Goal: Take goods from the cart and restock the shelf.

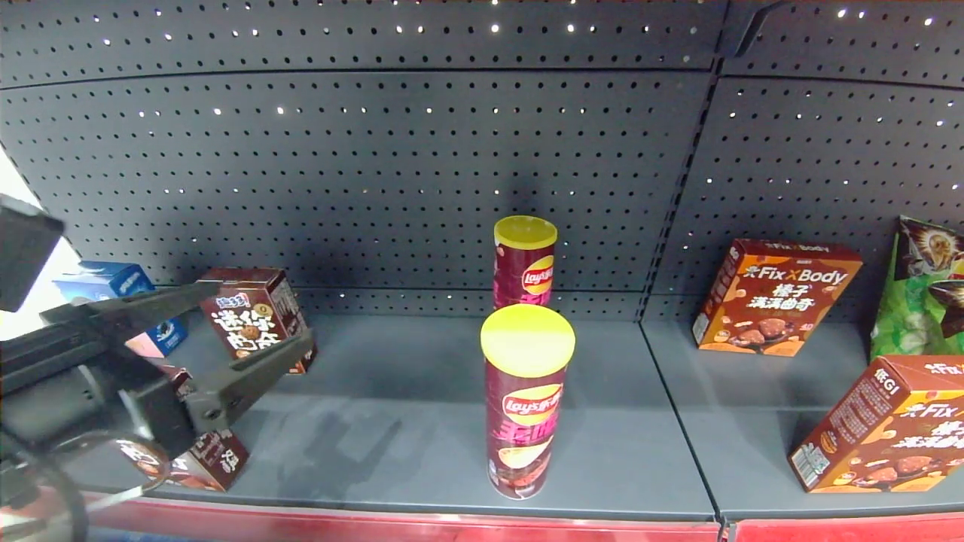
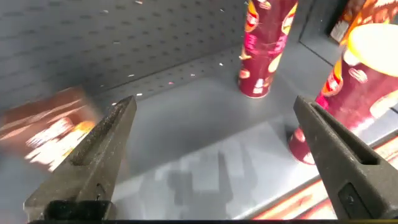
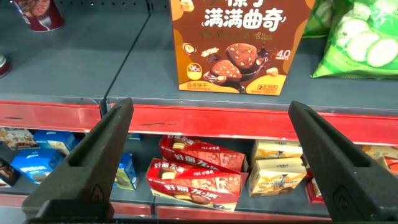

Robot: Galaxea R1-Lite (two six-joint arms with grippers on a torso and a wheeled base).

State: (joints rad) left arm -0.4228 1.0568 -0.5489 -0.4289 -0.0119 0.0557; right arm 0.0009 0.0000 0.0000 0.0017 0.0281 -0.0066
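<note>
Two maroon chip cans with yellow lids stand upright on the grey shelf (image 1: pixel 392 421), the front can (image 1: pixel 526 410) near the edge and the back can (image 1: pixel 525 260) by the pegboard. My left gripper (image 1: pixel 263 312) hovers open at the shelf's left end, in front of a brown cookie box (image 1: pixel 280 297), holding nothing. Its wrist view has both open fingers (image 2: pixel 102 146) over bare shelf, with the back can (image 2: pixel 264 46) and front can (image 2: pixel 354 93) beyond. My right gripper (image 3: pixel 211 107) is open and empty in front of the shelf's red edge (image 3: pixel 186 118).
A blue box (image 1: pixel 120 290) and another brown box (image 1: pixel 207 459) lie at the left. Orange-brown cookie boxes (image 1: pixel 776 305) (image 1: pixel 881 421) and a green bag (image 1: pixel 915 301) fill the right bay. Lower shelf holds red boxes (image 3: pixel 199 177), blue boxes (image 3: pixel 37 163) and tan boxes (image 3: pixel 280 174).
</note>
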